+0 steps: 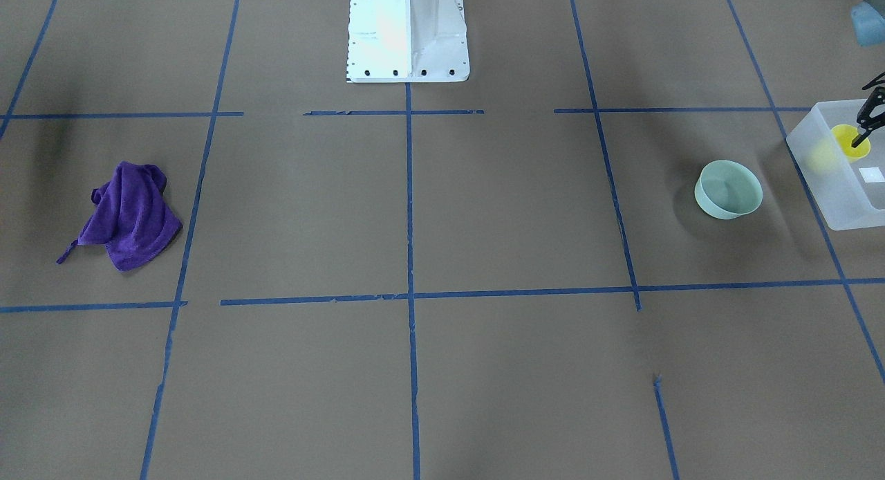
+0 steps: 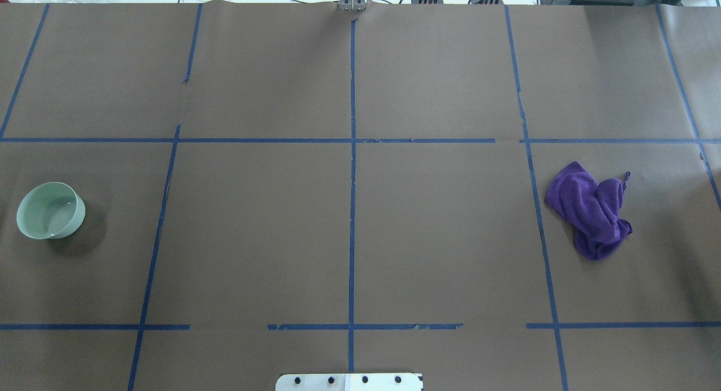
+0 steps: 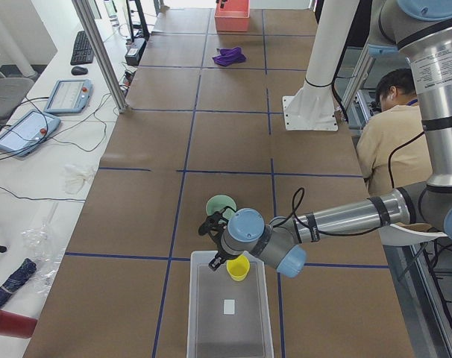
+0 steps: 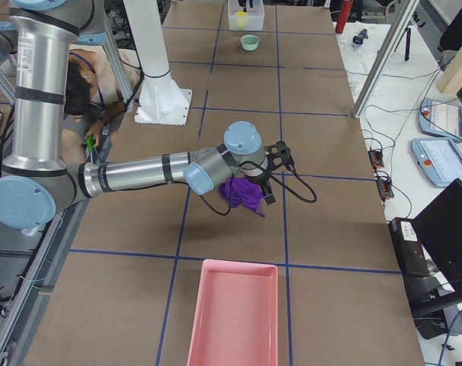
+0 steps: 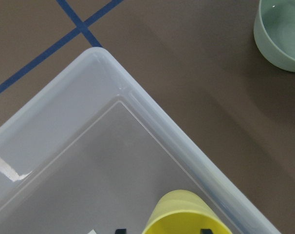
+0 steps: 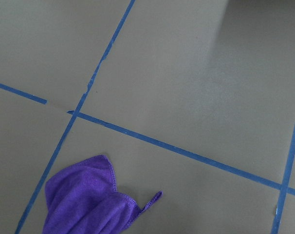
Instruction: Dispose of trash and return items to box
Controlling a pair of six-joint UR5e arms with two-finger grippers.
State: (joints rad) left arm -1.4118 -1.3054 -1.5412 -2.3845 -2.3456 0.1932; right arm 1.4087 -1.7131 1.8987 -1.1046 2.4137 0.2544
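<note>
The yellow cup (image 1: 845, 137) was seen inside the frosted box (image 1: 830, 189), at the end of the box nearest the green bowl (image 1: 728, 189). The left hand (image 1: 863, 137) was held over that end of the box, directly above the cup. In the left wrist view only the two black fingertips (image 5: 205, 230) were caught at the lower edge. They were held apart, one over the yellow of the cup and the other just beside it on its outer side. The fingers were thus spread, and no pinch on the cup wall could be made out. A small white label (image 1: 871, 173) was seen in the box, beyond the cup.

The bowl was left upright on the brown worktop (image 2: 253, 239), outside the box and near its end wall, not touched by either hand.

The right hand (image 4: 267, 191) was shown only in the right side view, held over a crumpled purple cloth (image 4: 242, 194) that lay on the worktop well apart from the box. Whether its fingers were spread or pressed together could not be told. A pink tray (image 4: 232, 313) was seen at that end of the worktop, near the cloth but apart from it.
</note>
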